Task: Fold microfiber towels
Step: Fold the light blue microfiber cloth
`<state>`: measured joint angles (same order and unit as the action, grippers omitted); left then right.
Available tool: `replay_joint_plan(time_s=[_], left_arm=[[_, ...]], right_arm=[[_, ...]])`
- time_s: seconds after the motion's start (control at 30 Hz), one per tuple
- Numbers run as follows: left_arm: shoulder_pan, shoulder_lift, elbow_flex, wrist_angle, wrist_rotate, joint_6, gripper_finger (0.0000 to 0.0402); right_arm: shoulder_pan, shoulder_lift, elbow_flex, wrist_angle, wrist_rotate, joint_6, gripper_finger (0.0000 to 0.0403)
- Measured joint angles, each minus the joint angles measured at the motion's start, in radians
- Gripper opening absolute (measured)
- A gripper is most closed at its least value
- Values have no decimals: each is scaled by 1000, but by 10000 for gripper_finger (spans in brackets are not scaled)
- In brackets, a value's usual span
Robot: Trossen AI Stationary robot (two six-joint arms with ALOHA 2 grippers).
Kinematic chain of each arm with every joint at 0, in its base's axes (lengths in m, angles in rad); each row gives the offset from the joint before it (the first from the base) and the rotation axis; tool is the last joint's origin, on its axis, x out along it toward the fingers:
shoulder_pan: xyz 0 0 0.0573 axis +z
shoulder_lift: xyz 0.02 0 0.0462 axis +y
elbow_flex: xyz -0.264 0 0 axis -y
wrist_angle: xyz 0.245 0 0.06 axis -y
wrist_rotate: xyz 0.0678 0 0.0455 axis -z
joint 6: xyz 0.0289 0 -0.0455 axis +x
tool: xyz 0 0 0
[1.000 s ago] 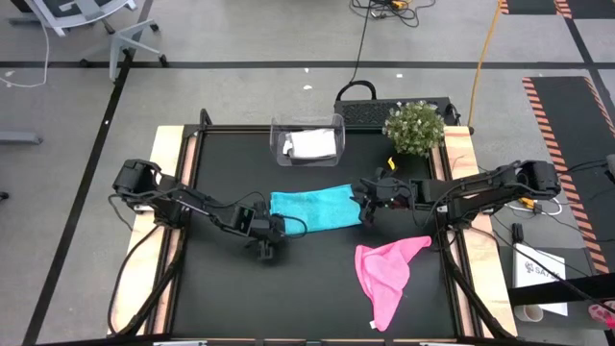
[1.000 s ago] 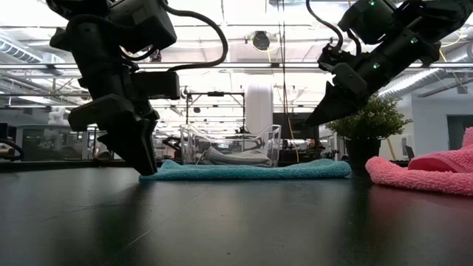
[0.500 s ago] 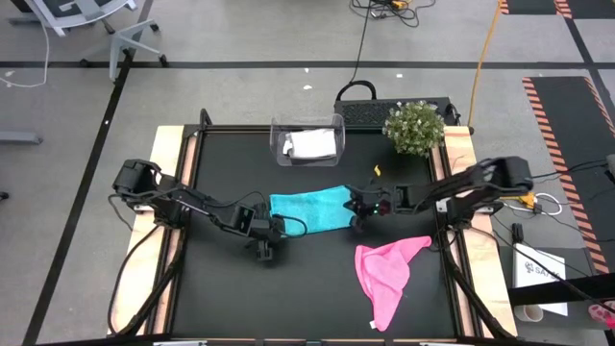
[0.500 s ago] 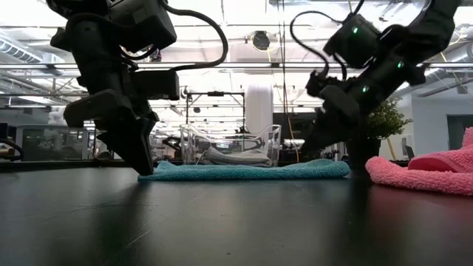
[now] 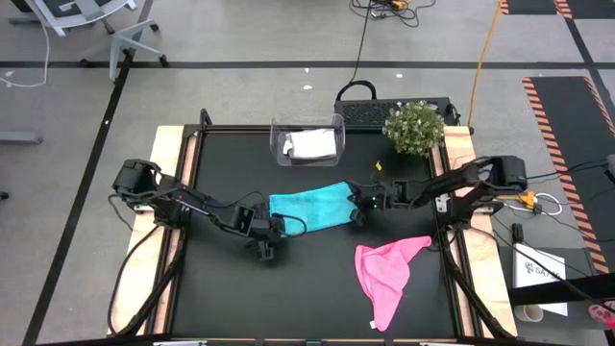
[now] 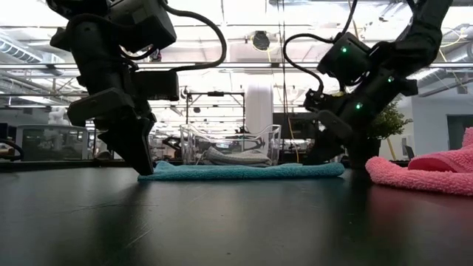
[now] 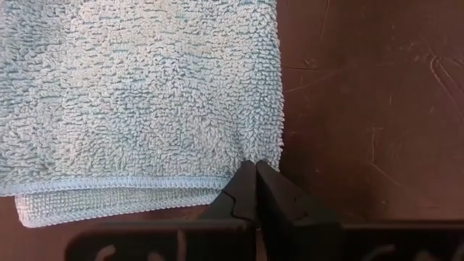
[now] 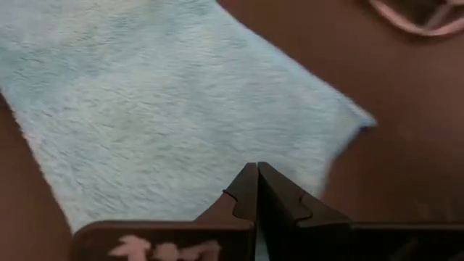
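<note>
Two grippers pinched the teal towel [image 5: 312,209] at its opposite ends.

We had the left gripper [image 5: 270,234] pressed together on one near corner and the right gripper [image 5: 357,212] pressed together on the other end, so the towel's long axis ran straight between them. It lay just in front of the clear bin [image 5: 307,142], which held the grey-white towel [image 5: 311,144]; the pink towel [image 5: 386,272] lay farther from the bin, beyond the right gripper.

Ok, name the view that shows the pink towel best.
The high view: the whole pink towel lies crumpled on the mat, apart from the teal towel. The low view shows only its edge; the right wrist view shows none of it; the left wrist view, nothing.
</note>
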<state>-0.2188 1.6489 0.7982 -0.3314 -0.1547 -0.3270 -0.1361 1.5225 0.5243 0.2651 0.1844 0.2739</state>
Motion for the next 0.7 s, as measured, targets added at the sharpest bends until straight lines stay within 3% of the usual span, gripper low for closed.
replay_joint_plan(time_s=[0.17, 0.37, 0.7], left_arm=[[0, 0, 0, -11, -2, -12, 15], [0, 0, -1, -12, -3, -9, 3], [0, 0, -2, -11, -4, -9, 8]], right_arm=[[-47, -74, -1, -133, 7, -56, 0], [-81, -99, -1, -71, 0, -60, 0], [-111, 31, -1, 23, -2, -79, 0]])
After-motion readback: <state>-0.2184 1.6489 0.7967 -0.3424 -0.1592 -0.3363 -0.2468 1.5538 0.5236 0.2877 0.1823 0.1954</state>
